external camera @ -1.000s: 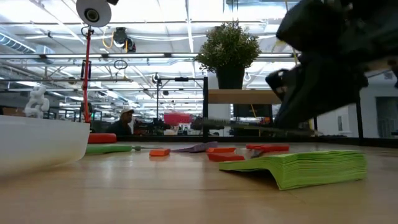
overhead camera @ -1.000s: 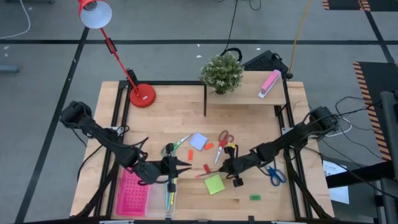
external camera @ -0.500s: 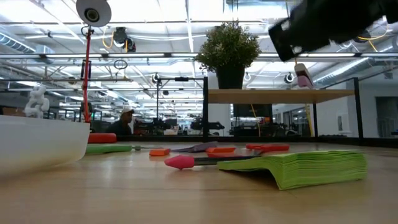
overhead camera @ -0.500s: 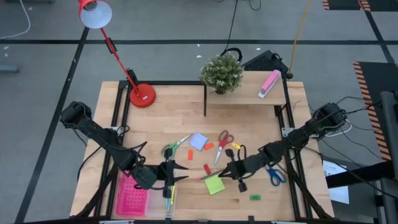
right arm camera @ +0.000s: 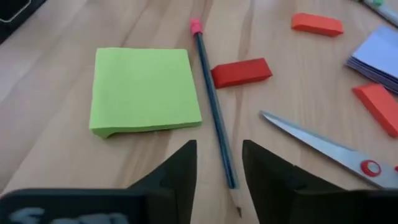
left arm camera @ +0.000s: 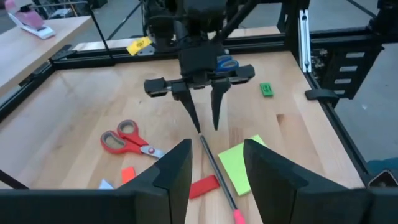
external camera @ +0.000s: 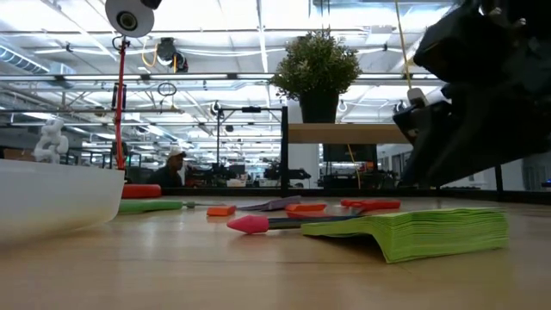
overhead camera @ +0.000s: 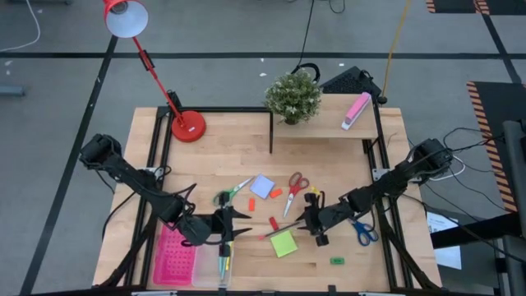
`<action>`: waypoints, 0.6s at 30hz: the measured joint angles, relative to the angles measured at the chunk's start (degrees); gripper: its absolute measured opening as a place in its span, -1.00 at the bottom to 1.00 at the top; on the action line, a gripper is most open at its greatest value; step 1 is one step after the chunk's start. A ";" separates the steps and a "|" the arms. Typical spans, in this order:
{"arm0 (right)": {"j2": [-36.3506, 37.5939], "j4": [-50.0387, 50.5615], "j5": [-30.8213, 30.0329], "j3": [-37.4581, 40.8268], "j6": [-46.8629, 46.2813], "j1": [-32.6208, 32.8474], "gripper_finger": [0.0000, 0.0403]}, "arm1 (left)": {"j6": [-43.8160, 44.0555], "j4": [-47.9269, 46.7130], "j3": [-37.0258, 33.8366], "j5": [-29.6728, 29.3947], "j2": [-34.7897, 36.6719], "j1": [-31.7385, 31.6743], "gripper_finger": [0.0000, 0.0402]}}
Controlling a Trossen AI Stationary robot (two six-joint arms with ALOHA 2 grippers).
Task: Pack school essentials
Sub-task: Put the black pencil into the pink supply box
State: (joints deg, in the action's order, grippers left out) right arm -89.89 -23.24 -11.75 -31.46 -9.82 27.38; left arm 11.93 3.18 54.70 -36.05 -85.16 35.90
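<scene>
Right now the right claw (right arm camera: 217,163) hangs just above a thin pencil (right arm camera: 213,106), and its two fingers stand apart with nothing between them. The pencil lies flat on the worktop (right arm camera: 56,37), and its sharp end sits between the two fingers. Its pink rubber end points away from the claw. Just beside the pencil on one side is the green note pad (right arm camera: 144,88), and on the other side, almost touching it, is a small red block (right arm camera: 241,72). I think the step now is picking up this pencil. Next, the claw needs to go down a little and close on the thin stick without bumping the red block. A bit farther off lie the blades of the red scissors (right arm camera: 323,149) and the pale-blue note pad (right arm camera: 380,53). Over on the other side, the left claw (overhead camera: 234,228) waits open above a clear box (overhead camera: 222,265) with pens inside it.
</scene>
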 joint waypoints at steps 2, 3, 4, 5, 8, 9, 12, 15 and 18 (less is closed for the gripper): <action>-0.08 -3.12 -0.02 1.36 0.02 -0.35 -0.36 | -0.19 -0.10 0.00 0.04 -0.11 0.00 -0.25; -0.39 -4.58 -0.02 1.74 0.00 -0.55 -0.36 | -0.18 -0.06 0.00 0.06 -0.11 -0.08 -0.25; -0.92 -5.60 0.00 1.93 0.00 -0.75 -0.36 | -0.18 -0.02 0.00 0.09 -0.09 -0.18 -0.25; -1.70 -6.05 0.04 1.97 0.02 -0.90 -0.36 | -0.18 -0.02 0.00 0.33 -0.07 -0.36 -0.25; -5.64 -8.98 2.64 1.99 0.00 -1.88 -0.36 | -0.18 0.24 0.00 0.77 -0.08 -0.67 -0.25; -6.89 -9.51 3.15 1.99 -0.01 -2.22 -0.36 | -0.16 0.36 0.00 1.06 -0.07 -0.68 -0.25; -9.34 -10.45 3.82 1.95 -0.99 -3.07 -0.36 | -0.16 0.35 0.00 1.66 -0.07 -0.60 -0.25; -10.37 -9.93 6.07 1.90 -1.86 -4.21 -0.38 | -0.16 0.35 0.00 1.68 -0.07 -0.63 -0.25; -10.38 -8.96 7.06 1.88 -2.40 -4.98 -0.49 | -0.21 0.38 0.00 1.68 -0.07 -0.63 -0.25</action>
State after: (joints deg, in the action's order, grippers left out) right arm -100.27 -32.20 -4.69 -29.58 -12.23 22.40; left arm 11.73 3.56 54.70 -34.37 -85.23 35.27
